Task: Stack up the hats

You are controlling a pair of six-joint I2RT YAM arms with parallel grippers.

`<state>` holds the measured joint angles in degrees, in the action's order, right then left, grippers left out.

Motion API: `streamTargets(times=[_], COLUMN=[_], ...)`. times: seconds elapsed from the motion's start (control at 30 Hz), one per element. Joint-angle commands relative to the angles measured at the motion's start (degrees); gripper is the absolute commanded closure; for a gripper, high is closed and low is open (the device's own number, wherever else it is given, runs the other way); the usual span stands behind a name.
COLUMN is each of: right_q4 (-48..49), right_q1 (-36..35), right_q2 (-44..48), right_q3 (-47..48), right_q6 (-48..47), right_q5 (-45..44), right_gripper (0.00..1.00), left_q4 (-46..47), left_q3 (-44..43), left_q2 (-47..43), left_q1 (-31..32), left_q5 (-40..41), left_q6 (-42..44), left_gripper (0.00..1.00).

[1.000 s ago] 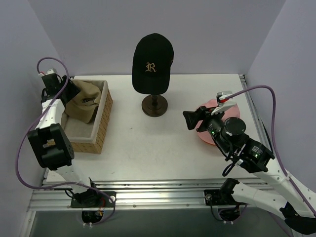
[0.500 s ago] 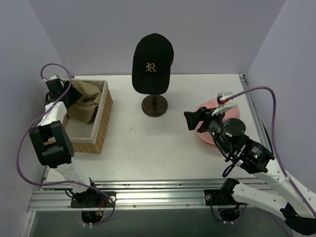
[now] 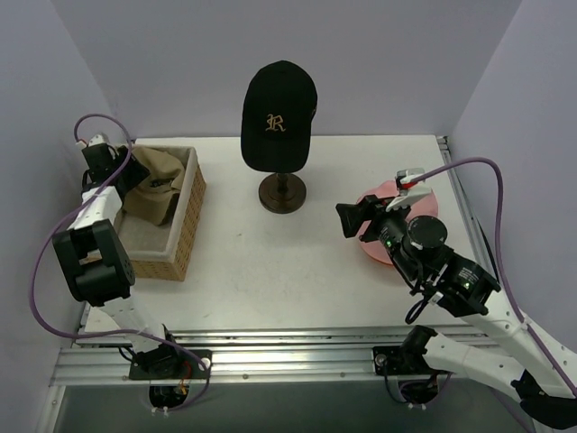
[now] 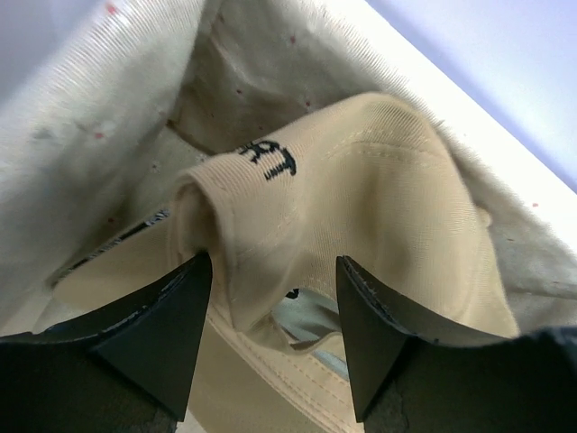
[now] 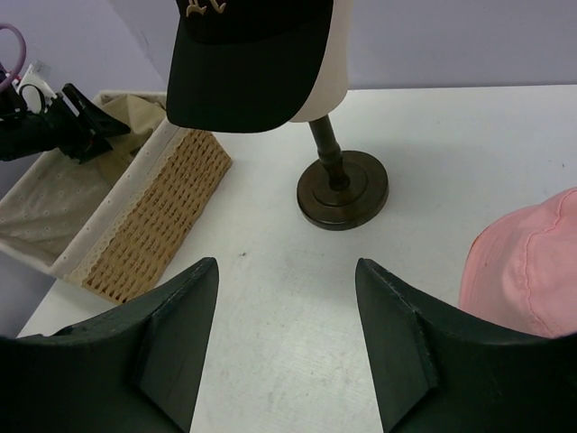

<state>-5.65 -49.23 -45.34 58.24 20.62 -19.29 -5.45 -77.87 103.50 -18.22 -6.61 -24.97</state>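
Note:
The tan cap (image 3: 160, 183) with dark lettering lies crumpled in the basket; in the left wrist view the tan cap (image 4: 361, 180) fills the frame. My left gripper (image 3: 126, 173) is down in the basket and open (image 4: 275, 302), its fingers astride a raised fold of the cap. The black cap (image 3: 279, 104) with the gold "R" sits on the head form. The pink hat (image 3: 401, 216) lies on the table at the right, partly under my right arm. My right gripper (image 3: 348, 219) hovers open and empty (image 5: 287, 307) above the bare table, left of the pink hat (image 5: 532, 271). The orange hat is out of view.
The woven basket (image 3: 192, 212) with its white lining (image 4: 90, 108) stands at the left, against the side wall. The cream head form (image 5: 330, 81) stands on a dark round stand (image 3: 282, 192) at the back centre. Grey walls close in the back and both sides.
My left gripper has shifted slightly within the basket's back-left corner, over the tan cap. The right arm and the other hats have not moved.

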Motion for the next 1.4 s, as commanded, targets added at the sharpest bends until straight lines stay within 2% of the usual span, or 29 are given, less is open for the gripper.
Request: streamTargets(times=[0.0, 0.13, 0.17, 0.2, 0.23, 0.33, 0.43, 0.63, 0.73, 0.9, 1.0, 1.17, 1.27, 1.37], right_q4=[0.64, 0.82, 0.82, 0.82, 0.73, 0.47, 0.29, 0.46, 0.64, 1.25, 2.74, 10.12, 13.20, 13.12], right_q1=[-0.43, -0.43, -0.43, -0.43, -0.43, -0.43, -0.43, -0.43, -0.43, -0.51, -0.60, -0.78, -1.65, -4.98], right_q2=[1.48, 1.57, 1.22, 1.05, 0.87, -0.18, -0.62, 0.17, -0.71, -4.31, -5.72, -5.46, -8.08, -12.38], right_q3=[-0.14, -0.32, -0.32, -0.32, -0.14, 0.30, 1.09, 2.32, 3.02, 4.78, 6.45, 6.36, 7.67, 10.31], right_q6=[-1.02, -1.02, -1.02, -1.02, -1.02, -1.37, -2.25, -2.61, -2.17, -2.78, -4.53, -6.91, -7.44, -6.30], right_q5=[-2.59, -2.95, -2.95, -2.86, -2.86, -2.68, -2.07, -1.89, -1.37, 1.35, 7.23, 20.39, 25.42, 22.04], right_gripper=[0.42, 0.42, 0.42, 0.42, 0.42, 0.42, 0.41, 0.41, 0.41, 0.41, 0.41, 0.37, 0.35, 0.28], left_q4=[2.90, 4.40, 5.01, 6.75, 7.21, 8.00, 7.74, 6.69, 2.84, -0.68, -0.17, -5.35, -6.94, -8.26], left_q3=[-1.76, -1.76, -1.94, -1.94, -1.94, -2.03, -2.38, -1.33, -1.06, -0.71, -0.18, 0.52, 2.09, 4.47], left_q2=[2.49, 2.76, 2.67, 1.97, 1.36, -2.58, -8.55, -21.39, -26.05, -32.13, -36.17, -43.90, -47.95, -52.25], left_q1=[-0.33, -0.33, -0.33, -0.33, -0.33, -0.33, -0.24, -0.24, -0.24, -0.24, 0.02, 4.41, 8.19, 12.66], left_q5=[-2.96, -6.56, -8.49, -9.64, -10.61, -13.07, -14.13, -17.81, -19.75, -27.31, -34.14, -37.07, -38.91, -36.03], left_q6=[0.45, 0.01, -0.16, -0.51, -0.95, -4.01, -8.75, -16.84, -18.61, -21.17, -24.15, -25.65, -26.27, -28.10], left_gripper=[0.35, 0.40, 0.45, 0.61, 0.68, 0.87, 0.97, 0.98, 0.98, 0.98, 0.98, 0.98, 0.98, 0.98])
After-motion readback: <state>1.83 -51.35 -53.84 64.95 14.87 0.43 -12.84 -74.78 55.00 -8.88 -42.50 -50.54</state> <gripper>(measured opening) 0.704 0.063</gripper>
